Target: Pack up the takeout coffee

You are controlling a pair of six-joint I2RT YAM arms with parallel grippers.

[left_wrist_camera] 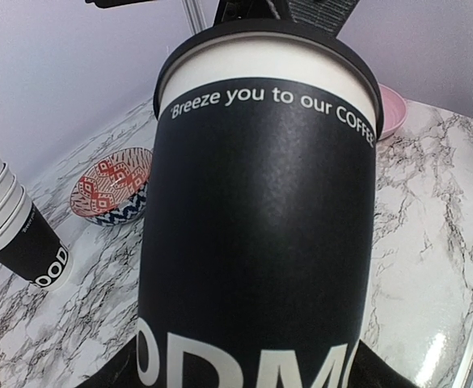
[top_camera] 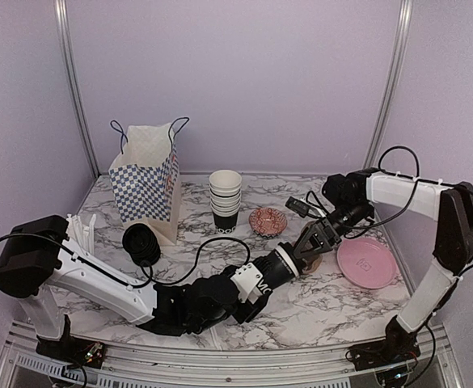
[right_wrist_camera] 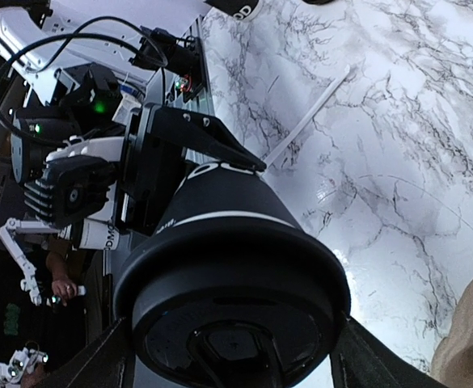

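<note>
Takeout coffee (left_wrist_camera: 256, 242) lidded, clamped in left gripper (top_camera: 301, 257) jaws over counter (top_camera: 317, 307), right of centre. Right gripper (top_camera: 321, 238) jaws straddle lid (right_wrist_camera: 236, 323); whether gripping, cannot tell. Paper bag (top_camera: 147, 182) well apart; bagging not yet done.

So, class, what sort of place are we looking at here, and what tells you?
Probably a robot test cell staged as a café counter: plain lilac panel walls close in a marble-patterned tabletop, which holds a stack of white-rimmed paper cups and a blue-checked paper carrier bag.
</note>
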